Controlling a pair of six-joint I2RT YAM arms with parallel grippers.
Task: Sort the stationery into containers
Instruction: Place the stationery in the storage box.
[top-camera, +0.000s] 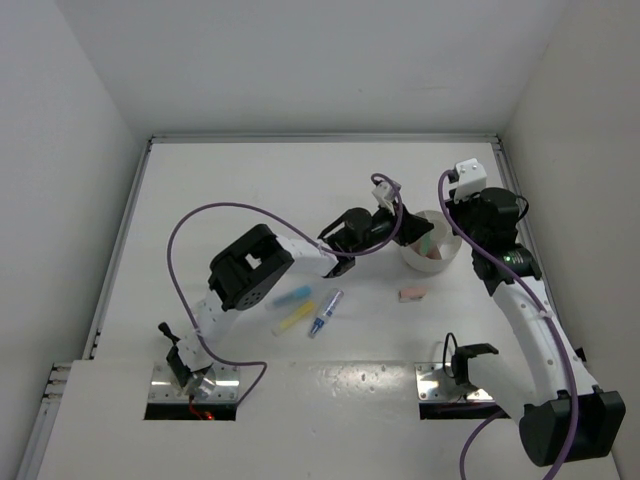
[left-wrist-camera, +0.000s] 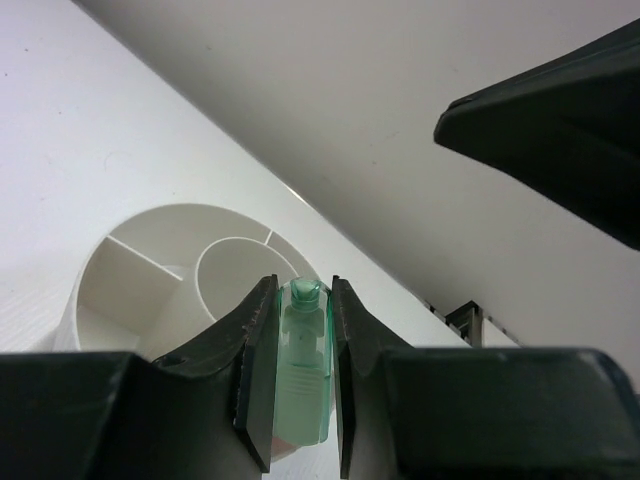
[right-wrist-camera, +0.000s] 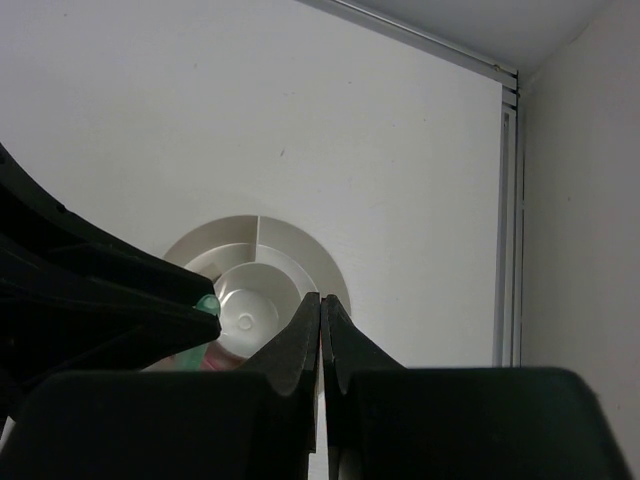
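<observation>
Over bowl (left-wrist-camera: 110, 285) at right: your left gripper (left-wrist-camera: 300, 300) clamps green pen (left-wrist-camera: 303, 370); right gripper (right-wrist-camera: 320, 310), fingers together, crowds it. You risk collision, pen missing compartment.

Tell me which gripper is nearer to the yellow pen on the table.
Left. The left gripper, shut on a green pen, is at the white bowl's left side, beyond the yellow pen. The right gripper, shut, is over the bowl's right side, farther off.

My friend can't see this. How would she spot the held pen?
Find the round white bowl on the table's right side. At its left rim, the left gripper pinches one pen. Unlike the pens lying mid-table, it is green and held up.
</observation>
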